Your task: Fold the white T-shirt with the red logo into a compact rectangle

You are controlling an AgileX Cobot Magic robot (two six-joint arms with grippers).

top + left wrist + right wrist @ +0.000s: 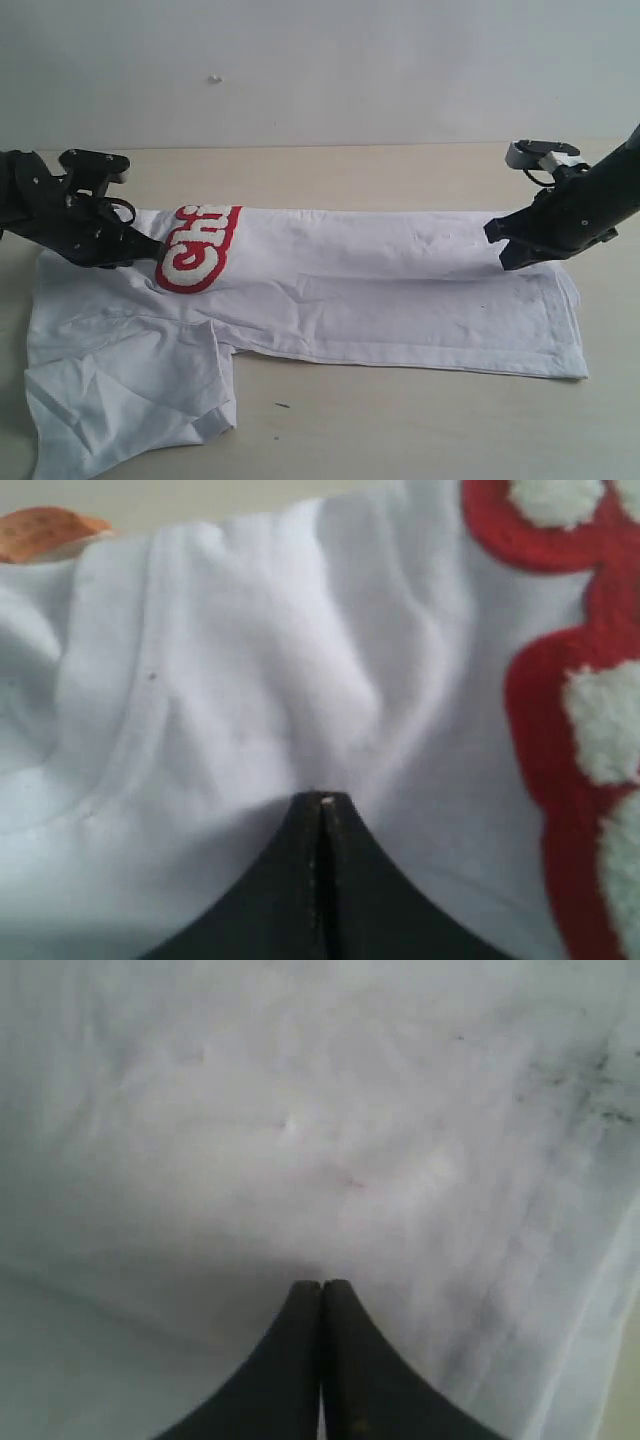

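Exterior view: my left gripper [152, 247] and right gripper [497, 248] are each shut on nothing, close over the white T-shirt [380, 290], one at each end. The shirt lies across the table [400, 175], red logo [197, 250] on the left.

The red logo [197, 248] on the white T-shirt [400, 290] shows the fat white letters "Ch" with a red rim. The next letter is cut off at the cloth's edge. The small orange tag [45, 530] is too blurry to read.
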